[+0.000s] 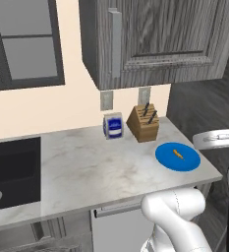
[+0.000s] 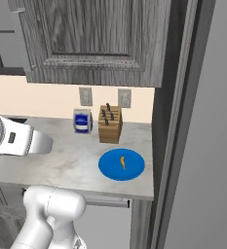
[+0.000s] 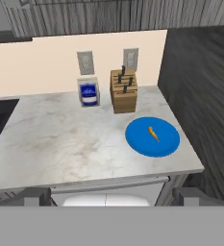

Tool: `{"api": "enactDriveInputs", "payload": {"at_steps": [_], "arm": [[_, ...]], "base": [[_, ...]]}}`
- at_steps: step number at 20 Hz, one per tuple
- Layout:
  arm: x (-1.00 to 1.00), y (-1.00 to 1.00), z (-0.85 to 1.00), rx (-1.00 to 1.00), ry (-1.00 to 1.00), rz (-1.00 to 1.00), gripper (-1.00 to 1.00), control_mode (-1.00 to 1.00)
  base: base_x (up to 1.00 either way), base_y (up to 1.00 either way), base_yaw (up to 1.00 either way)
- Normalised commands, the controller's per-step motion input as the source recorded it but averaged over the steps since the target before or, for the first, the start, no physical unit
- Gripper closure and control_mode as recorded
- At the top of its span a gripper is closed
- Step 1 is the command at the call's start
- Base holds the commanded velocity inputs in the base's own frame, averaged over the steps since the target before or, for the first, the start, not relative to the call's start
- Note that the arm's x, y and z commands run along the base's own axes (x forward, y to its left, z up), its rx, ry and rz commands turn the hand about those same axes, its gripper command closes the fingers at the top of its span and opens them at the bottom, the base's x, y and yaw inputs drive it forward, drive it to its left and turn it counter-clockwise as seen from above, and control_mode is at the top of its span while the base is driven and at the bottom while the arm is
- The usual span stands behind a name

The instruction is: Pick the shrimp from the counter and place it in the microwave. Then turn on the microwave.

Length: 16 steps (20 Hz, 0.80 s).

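Observation:
The shrimp (image 1: 178,153) (image 2: 122,163) (image 3: 153,133), a tiny orange curved piece, lies in the middle of a blue plate (image 1: 165,158) (image 2: 107,168) (image 3: 137,139) near the right end of the marble counter (image 1: 86,167). My gripper (image 3: 113,197) hangs back from the counter's front edge, above and in front of it. It is open, and its two dark fingertips (image 3: 36,196) stand wide apart with nothing between them. The shrimp is well ahead of them and a little to the right. The microwave is out of view.
A wooden knife block (image 1: 143,123) (image 3: 123,91) and a blue-and-white carton (image 1: 113,126) (image 3: 88,92) stand against the back wall. A black sink (image 1: 13,172) sits at the left. Grey wall cabinets (image 1: 160,34) hang overhead. A tall dark panel (image 2: 178,121) bounds the counter's right end.

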Motion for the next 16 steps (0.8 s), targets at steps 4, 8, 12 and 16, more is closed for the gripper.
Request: {"api": "enactDriveInputs", "payload": {"at_steps": [4,8,12,16], "arm": [[0.00,0.00,0.00,0.00,0.00,0.00,-1.00,1.00],[0.00,0.00,0.00,0.00,0.00,0.00,-1.00,1.00],[0.00,0.00,0.00,0.00,0.00,0.00,-1.00,1.00],[0.00,0.00,0.00,0.00,0.00,0.00,-1.00,1.00]], "base": [[0.00,0.00,0.00],[0.00,0.00,0.00],[0.00,0.00,0.00],[0.00,0.00,0.00]]}}
